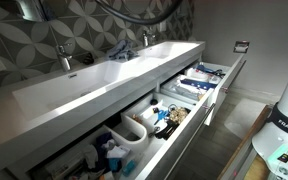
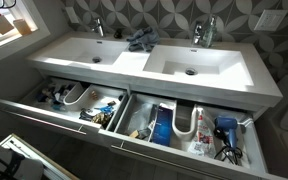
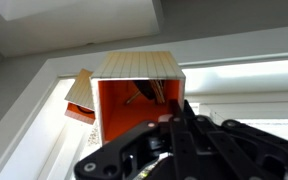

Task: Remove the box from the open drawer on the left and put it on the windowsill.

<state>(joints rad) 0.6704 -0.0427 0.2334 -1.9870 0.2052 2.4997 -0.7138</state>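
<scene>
Your countertop [image 2: 134, 62] spans both exterior views, with two drawers [image 2: 54, 120] pulled out under its front edge and full of clutter. In the wrist view, the box [image 3: 134, 95], orange with a pale top, is held up in front of the white window frame [image 3: 24, 110]. Your gripper [image 3: 171, 120] covers its lower part, and the fingers are clamping it.
</scene>
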